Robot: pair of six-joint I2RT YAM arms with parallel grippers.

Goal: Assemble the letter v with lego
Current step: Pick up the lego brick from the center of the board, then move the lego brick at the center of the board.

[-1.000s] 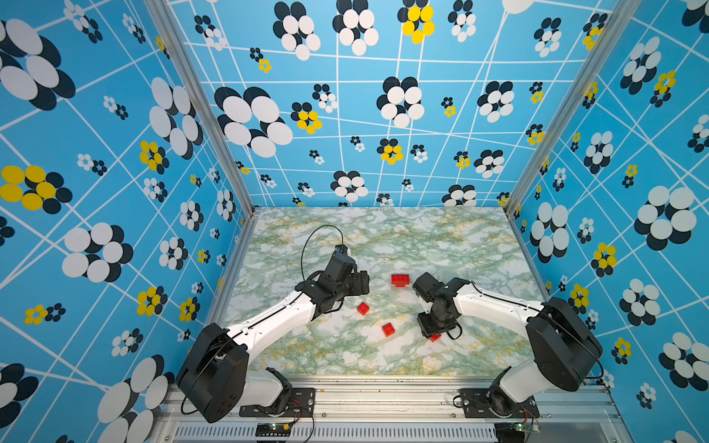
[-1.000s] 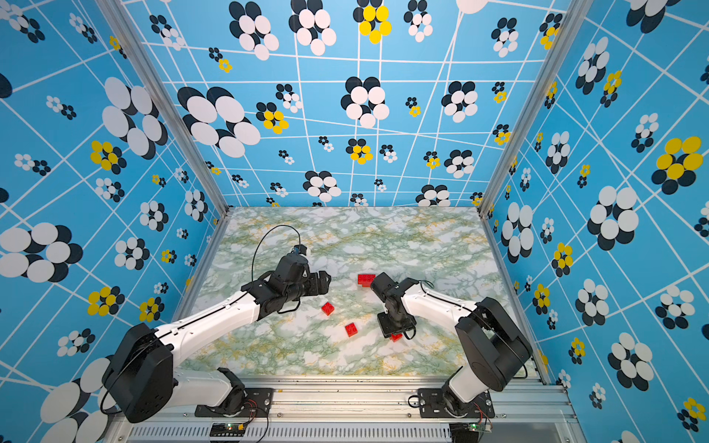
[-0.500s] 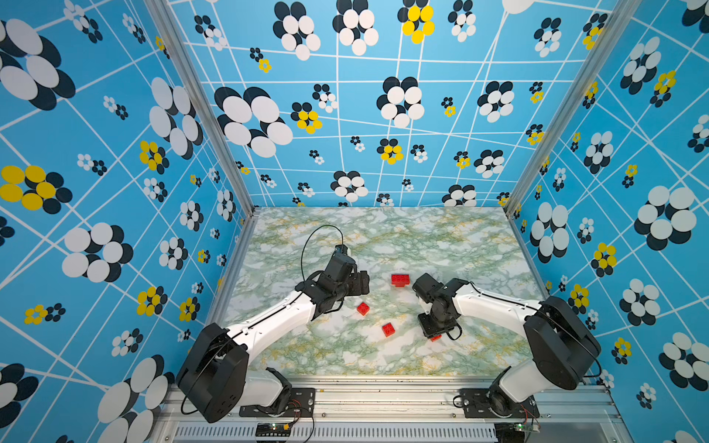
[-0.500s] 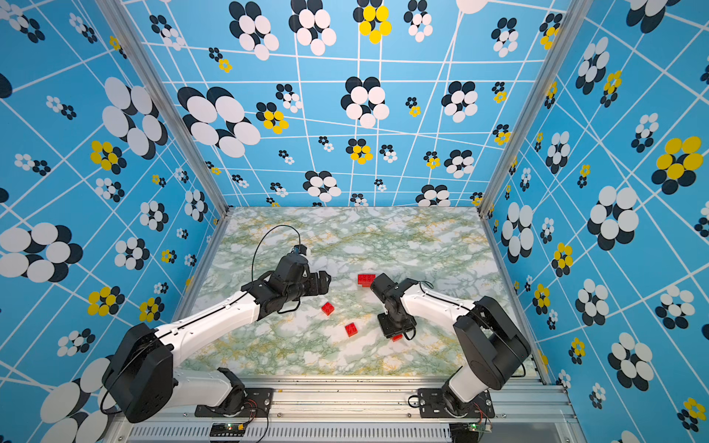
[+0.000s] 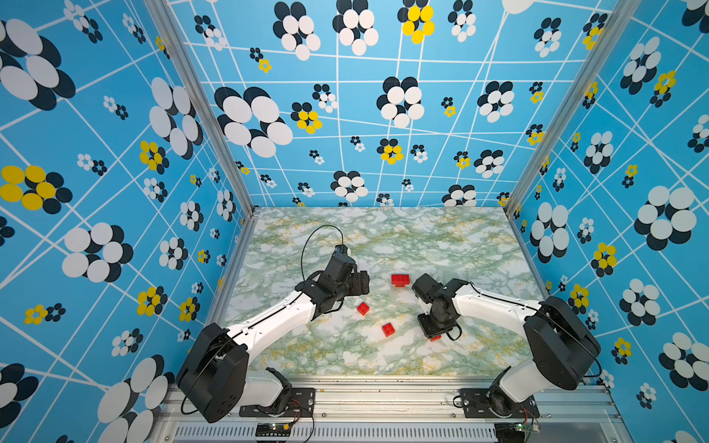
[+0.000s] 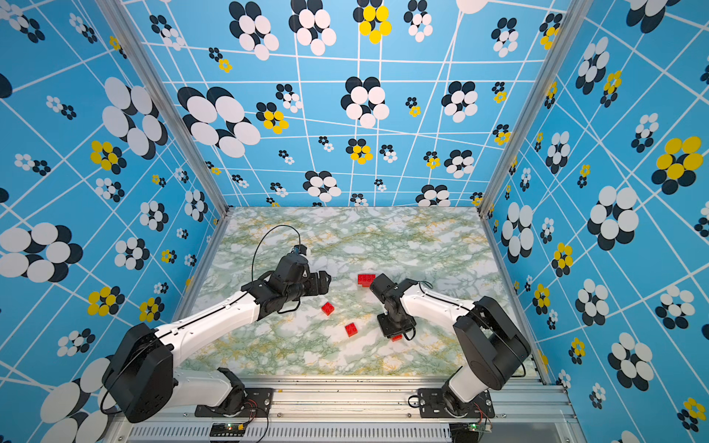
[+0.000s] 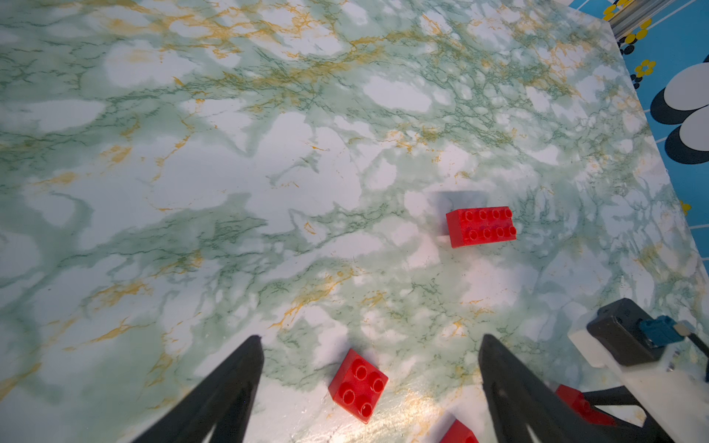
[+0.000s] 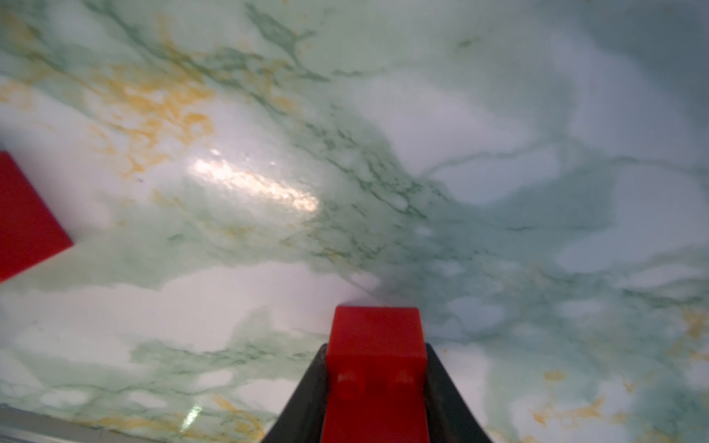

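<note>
The lego are red studded bricks on the marble table [image 5: 383,237]. A long brick [image 5: 400,279] [image 6: 366,279] [image 7: 481,227] lies mid-table. Two small bricks [image 5: 363,308] [image 5: 388,329] lie loose nearer the front. My right gripper [image 5: 435,334] [image 8: 378,354] points down at the table and is shut on another small brick [image 8: 378,345] [image 6: 396,337]. My left gripper [image 5: 360,284] [image 7: 371,339] hangs open, left of the long brick. One loose small brick [image 7: 358,385] lies on the table below its fingers. No letter v is in view.
Blue flowered walls [image 5: 115,191] enclose the table on three sides. An aluminium rail [image 5: 383,395] with both arm bases runs along the front edge. Another red brick [image 8: 27,218] lies near the right gripper. The right arm [image 7: 629,345] shows in the left wrist view.
The right gripper's jaws have come together on the small brick at the table. Both arms have stayed almost still, and the loose bricks have not moved.
</note>
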